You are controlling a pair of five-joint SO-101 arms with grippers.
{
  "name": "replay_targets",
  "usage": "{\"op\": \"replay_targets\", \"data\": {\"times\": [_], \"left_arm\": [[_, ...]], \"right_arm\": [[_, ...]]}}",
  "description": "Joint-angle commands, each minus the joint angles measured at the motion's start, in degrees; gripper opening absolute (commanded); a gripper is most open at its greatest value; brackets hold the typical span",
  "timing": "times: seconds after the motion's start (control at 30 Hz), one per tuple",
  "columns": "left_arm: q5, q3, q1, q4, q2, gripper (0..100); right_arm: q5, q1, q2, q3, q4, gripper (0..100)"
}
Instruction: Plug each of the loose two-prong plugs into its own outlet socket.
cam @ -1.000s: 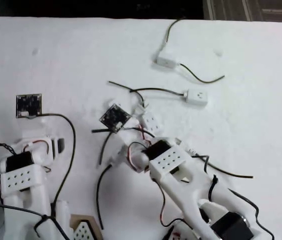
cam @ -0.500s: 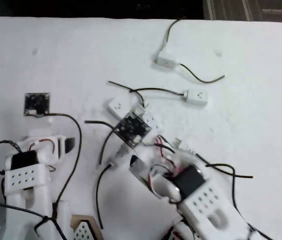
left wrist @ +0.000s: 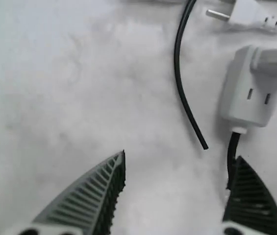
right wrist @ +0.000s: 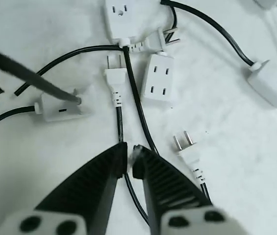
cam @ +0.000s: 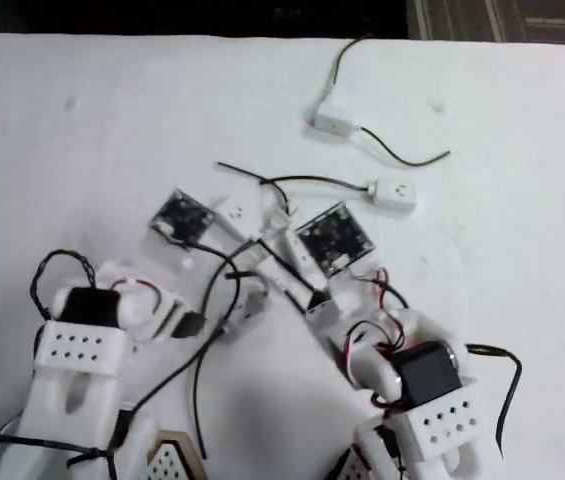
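Several white sockets and two-prong plugs on black cords lie in a cluster mid-table. In the right wrist view, my right gripper (right wrist: 129,160) is shut just above the cord of a loose plug (right wrist: 114,78). A two-outlet socket (right wrist: 160,78) lies beside that plug, and another plug (right wrist: 187,147) lies nearer. In the high view the right gripper (cam: 270,257) is over the cluster. My left gripper (left wrist: 177,188) is open above bare table, close to a white socket (left wrist: 248,90) and a plug (left wrist: 241,12). From above, the left gripper (cam: 188,322) sits left of the cluster.
Two more sockets (cam: 332,122) (cam: 394,192) lie farther back on the white table (cam: 82,120). Another socket (right wrist: 275,83) and a corded one (right wrist: 60,105) flank the cluster. Black cords criss-cross the middle. The table's far edge meets a dark background.
The left arm has swung right toward the cluster. The right arm has drawn back and turned, so its wrist now sits right of the cluster.
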Motion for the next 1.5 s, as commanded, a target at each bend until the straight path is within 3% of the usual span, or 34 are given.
{"op": "replay_targets", "data": {"times": [0.0,0.5,0.8,1.07,1.47], "left_arm": [[-0.4,-2.0,3.6,0.2,-1.3,36],[4.0,-1.6,16.5,-2.1,-0.6,36],[4.7,-6.2,17.2,-10.9,21.6,35],[4.7,-13.8,21.3,-12.8,36.8,21],[4.5,-19.3,22.1,-10.5,37.6,8]], "right_arm": [[-0.5,3.6,-0.6,-0.7,0.0,1.9],[-0.5,4.2,-0.6,-0.7,0.0,1.9],[-0.5,4.4,-0.7,-0.7,0.0,1.9],[-0.5,9.4,-1.0,-0.7,0.0,1.9],[-0.5,15.5,-1.0,-0.8,-1.3,1.9]]}}
